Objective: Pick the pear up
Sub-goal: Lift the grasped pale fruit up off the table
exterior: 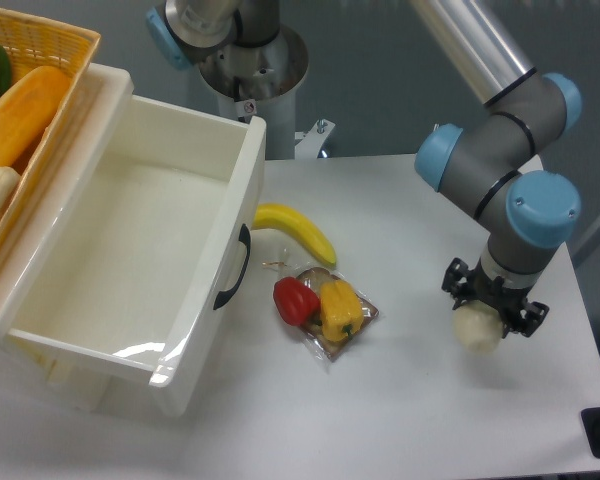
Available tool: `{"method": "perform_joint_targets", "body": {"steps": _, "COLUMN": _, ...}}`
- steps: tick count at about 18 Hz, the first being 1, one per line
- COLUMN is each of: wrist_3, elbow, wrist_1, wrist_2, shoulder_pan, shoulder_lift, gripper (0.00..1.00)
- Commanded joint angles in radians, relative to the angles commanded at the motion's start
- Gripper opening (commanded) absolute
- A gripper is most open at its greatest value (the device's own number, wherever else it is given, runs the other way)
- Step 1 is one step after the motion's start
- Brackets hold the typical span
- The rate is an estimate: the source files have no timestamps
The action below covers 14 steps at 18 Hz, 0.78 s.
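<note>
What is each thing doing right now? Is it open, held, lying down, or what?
pear: held in the hand, right side of the table.
hand: shut on the pear.
banana: lying on the table.
peppers: lying on a plastic packet.
white bin: open, nothing in it.
basket: holding vegetables.
</note>
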Motion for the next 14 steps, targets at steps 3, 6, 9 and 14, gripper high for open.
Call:
{"method": "perform_joint_targets", "body": {"steps": 3, "wrist_3": 0.029, "elbow": 0.023, "wrist_1": -0.003, "wrist_2": 0.020, "shoulder_pan": 0.000, "shoulder_lift": 0.008, "gripper": 0.00}}
{"method": "perform_joint_targets", "body": {"steps": 6, "wrist_3": 0.061, "elbow": 0.021, "wrist_1": -0.005, "wrist_2": 0.044, "shoulder_pan": -0.002, "shoulder_lift": 0.034, "gripper": 0.00}}
{"method": "perform_joint_targets", "body": {"steps": 9, "wrist_3": 0.063, "elbow": 0.029, "wrist_1": -0.012, "wrist_2": 0.055, "shoulder_pan": 0.002, "shoulder_lift": 0.055, "gripper": 0.00}}
{"method": "perform_joint_targets", "body": {"steps": 14, "wrist_3": 0.064, "elbow": 0.031, "wrist_1": -0.023, "wrist_2": 0.063, "shoulder_pan": 0.000, "shoulder_lift": 0.071, "gripper": 0.00}}
